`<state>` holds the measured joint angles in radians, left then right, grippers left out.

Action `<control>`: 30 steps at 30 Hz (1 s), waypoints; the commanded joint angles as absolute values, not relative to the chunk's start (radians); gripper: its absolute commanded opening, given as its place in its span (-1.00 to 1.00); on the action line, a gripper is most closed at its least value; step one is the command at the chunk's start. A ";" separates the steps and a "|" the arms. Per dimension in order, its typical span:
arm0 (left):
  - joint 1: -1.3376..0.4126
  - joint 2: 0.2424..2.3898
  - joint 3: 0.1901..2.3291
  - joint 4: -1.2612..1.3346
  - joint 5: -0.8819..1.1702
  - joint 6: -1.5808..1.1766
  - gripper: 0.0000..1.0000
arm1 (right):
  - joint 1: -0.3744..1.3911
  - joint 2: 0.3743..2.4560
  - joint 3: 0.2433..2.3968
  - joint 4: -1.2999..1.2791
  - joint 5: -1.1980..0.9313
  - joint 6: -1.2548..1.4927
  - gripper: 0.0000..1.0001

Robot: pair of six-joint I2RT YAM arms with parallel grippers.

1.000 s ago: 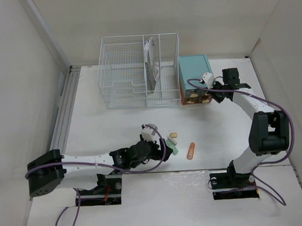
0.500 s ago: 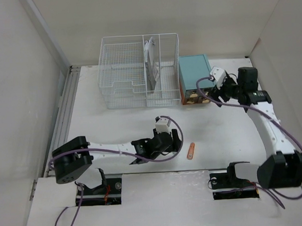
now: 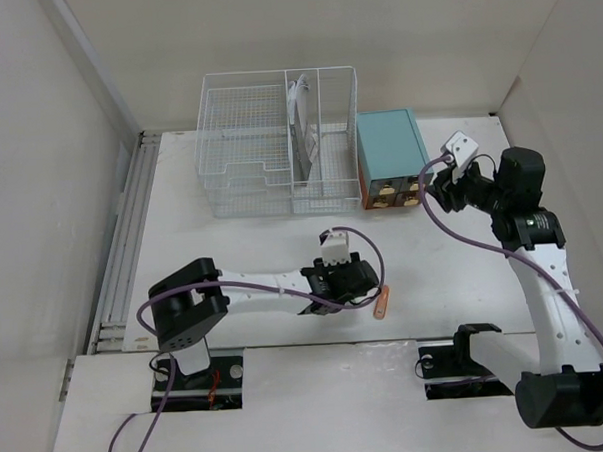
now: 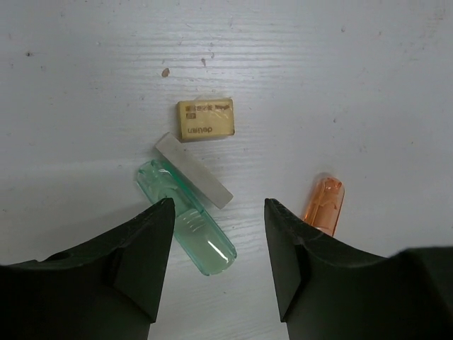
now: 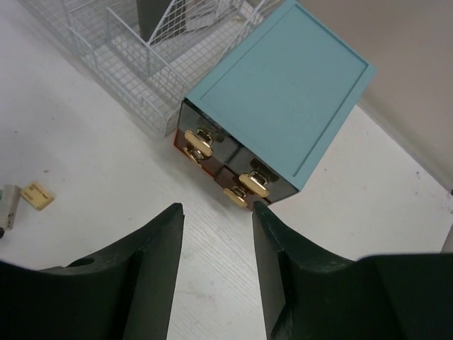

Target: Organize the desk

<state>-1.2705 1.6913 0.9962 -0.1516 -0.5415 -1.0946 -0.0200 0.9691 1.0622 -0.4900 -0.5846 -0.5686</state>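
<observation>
The desk (image 3: 232, 249) is a white tabletop. My left gripper (image 4: 219, 205) hovers open just above it, at the near middle (image 3: 349, 282). Below it lie a green see-through tube (image 4: 195, 227), a white bar (image 4: 195, 171) leaning on it, a yellow eraser (image 4: 205, 119) and an orange tube (image 4: 324, 205). The green tube's end reaches into the gap by the left finger; nothing is gripped. My right gripper (image 5: 216, 209) is open and empty, above the desk in front of the teal drawer cabinet (image 5: 283, 85).
A white wire basket organizer (image 3: 278, 137) stands at the back, left of the teal cabinet (image 3: 390, 147), whose four dark drawers carry gold handles (image 5: 248, 180). Light walls enclose the desk. A metal rail (image 3: 131, 223) runs along its left edge.
My left arm has swung right over the small items and its jaws have narrowed. My right gripper has opened and risen near the cabinet front.
</observation>
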 commanded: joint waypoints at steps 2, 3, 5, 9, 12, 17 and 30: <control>-1.278 1.738 1.075 -0.268 -0.597 -1.147 0.01 | -0.023 0.940 1.046 -0.439 -0.615 -0.531 -0.02; -1.278 1.749 1.084 -0.268 -0.597 -1.147 0.01 | -0.023 0.940 1.046 -0.439 -0.624 -0.531 -0.02; -1.269 1.782 1.109 -0.288 -0.597 -1.147 0.01 | -0.023 0.940 1.037 -0.439 -0.624 -0.531 -0.04; -1.247 1.836 1.143 -0.304 -0.578 -1.147 0.01 | -0.023 0.922 1.026 -0.448 -0.624 -0.508 -0.16; -1.238 1.850 1.163 -0.313 -0.578 -1.147 -0.01 | -0.032 0.913 1.017 -0.448 -0.614 -0.485 -0.37; -1.216 1.873 1.172 -0.313 -0.578 -1.147 -0.07 | -0.032 0.894 1.017 -0.457 -0.603 -0.465 -0.40; -1.207 1.855 1.123 -0.295 -0.531 -1.138 -0.89 | -0.032 0.876 0.999 -0.447 -0.445 -0.359 -1.00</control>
<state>-1.2102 1.8763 1.1465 -0.2668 -0.5564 -1.1347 -0.0257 0.8997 1.0122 -0.4870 -0.5297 -0.4099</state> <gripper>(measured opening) 0.132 0.009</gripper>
